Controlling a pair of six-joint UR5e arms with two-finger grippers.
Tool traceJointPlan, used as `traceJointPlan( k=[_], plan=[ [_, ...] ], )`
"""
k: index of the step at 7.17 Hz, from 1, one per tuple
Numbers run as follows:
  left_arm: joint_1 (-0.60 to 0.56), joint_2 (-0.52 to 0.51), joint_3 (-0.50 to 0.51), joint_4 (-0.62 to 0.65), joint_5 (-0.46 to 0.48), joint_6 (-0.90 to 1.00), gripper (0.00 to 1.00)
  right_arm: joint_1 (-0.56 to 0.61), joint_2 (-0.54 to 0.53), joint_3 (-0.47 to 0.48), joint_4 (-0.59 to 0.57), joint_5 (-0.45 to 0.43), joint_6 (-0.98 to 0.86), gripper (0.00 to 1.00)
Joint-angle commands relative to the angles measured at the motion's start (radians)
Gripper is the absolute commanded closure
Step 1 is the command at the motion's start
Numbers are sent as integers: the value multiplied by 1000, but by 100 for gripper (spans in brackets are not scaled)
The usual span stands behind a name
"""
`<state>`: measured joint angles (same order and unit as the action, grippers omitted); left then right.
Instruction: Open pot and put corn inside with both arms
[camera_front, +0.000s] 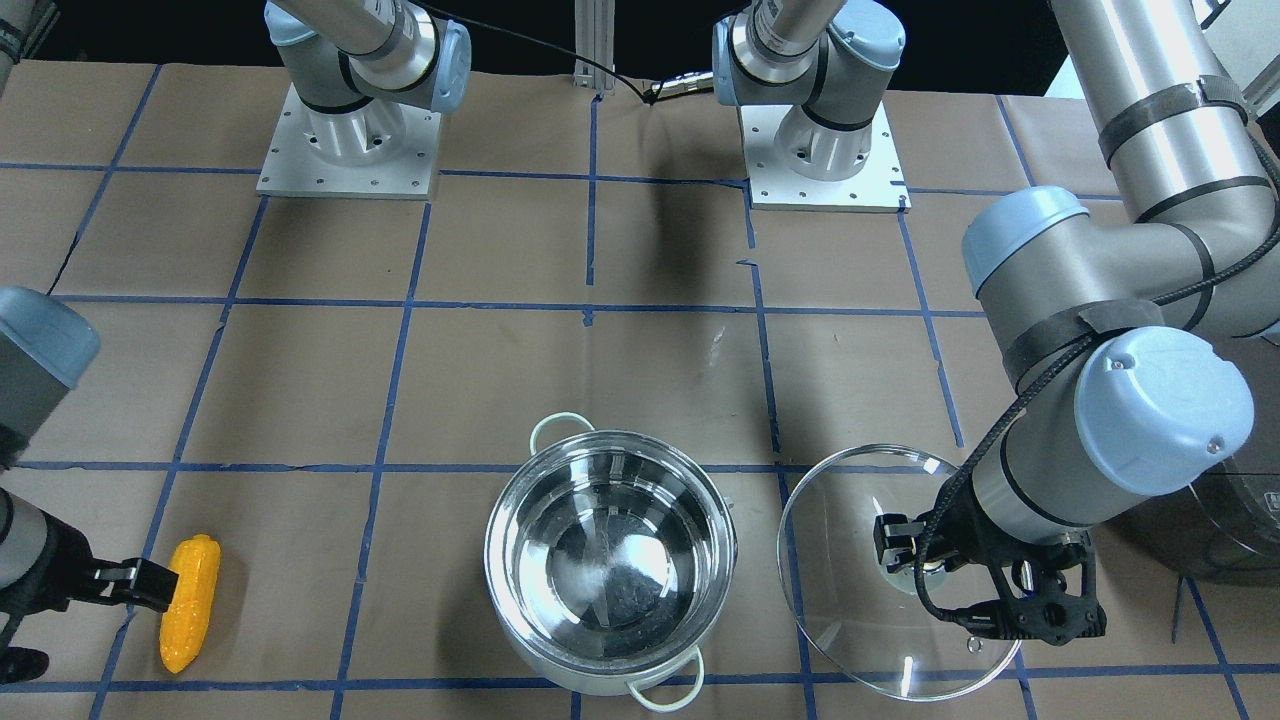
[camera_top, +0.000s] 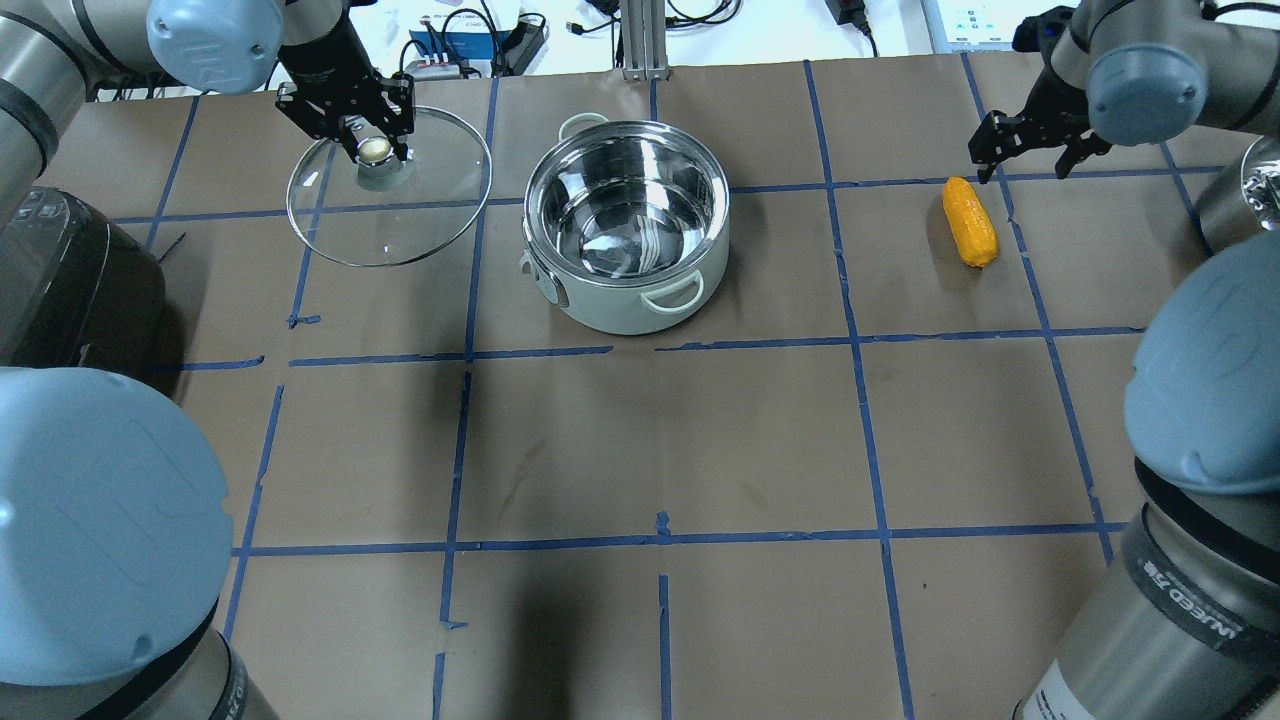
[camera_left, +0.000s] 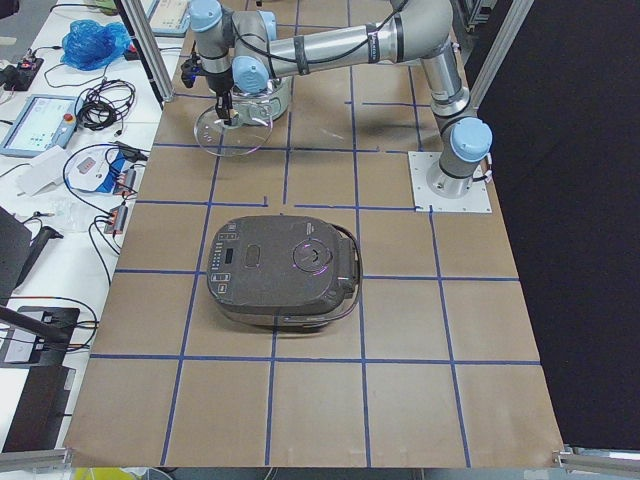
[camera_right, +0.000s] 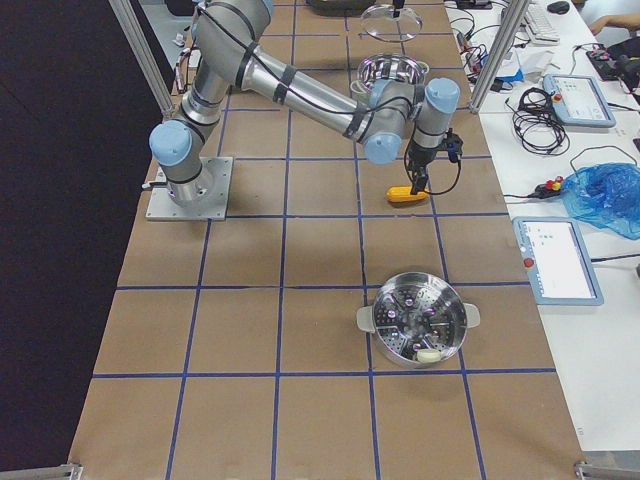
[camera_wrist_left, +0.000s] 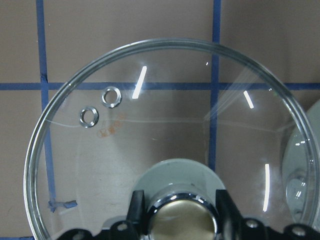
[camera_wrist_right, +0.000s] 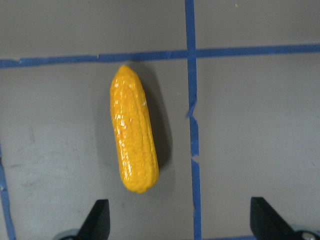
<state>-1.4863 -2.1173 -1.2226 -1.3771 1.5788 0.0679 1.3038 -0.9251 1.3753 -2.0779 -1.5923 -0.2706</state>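
Note:
The steel pot (camera_top: 610, 310) stands open and empty at mid-table, also in the front view (camera_front: 497, 530). My left gripper (camera_top: 365, 140) is shut on the knob of the glass lid (camera_top: 400, 215) and holds it above the table, off the pot, on the pot's left in the overhead view. The wrist view shows its fingers clamping the knob (camera_wrist_left: 181, 212) over the lid (camera_wrist_left: 150, 135). The yellow corn (camera_top: 969, 222) lies on the table to the pot's right. My right gripper (camera_top: 1030, 160) is open just above the corn's far end; in its wrist view (camera_wrist_right: 181, 225) the corn (camera_wrist_right: 133, 142) lies between the fingers.
A dark grey rice cooker (camera_top: 70, 270) sits at the table's left side, near the left arm's base. A steel steamer pot (camera_right: 420, 325) stands on the right side, near the right arm. Blue tape lines grid the brown table.

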Motion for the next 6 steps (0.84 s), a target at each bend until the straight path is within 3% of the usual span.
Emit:
traceJointPlan(
  k=[1,2,3,4,6],
  plan=[
    [56,-16,-93,56,-3,57,100,12,57,52,-51,76,-2,2],
    [75,-18,-142,140,0,64,100,14,51,57,-48,74,-2,8],
    [77,-21,-172,148,-3,56,100,14,51,59,-47,63,-5,35],
    [75,-45,-205,238,-10,44,100,14,37,56,-36,57,-2,89],
    [77,-58,-210,300,-4,59,100,43,-10,57,25,41,7,98]
  ],
)
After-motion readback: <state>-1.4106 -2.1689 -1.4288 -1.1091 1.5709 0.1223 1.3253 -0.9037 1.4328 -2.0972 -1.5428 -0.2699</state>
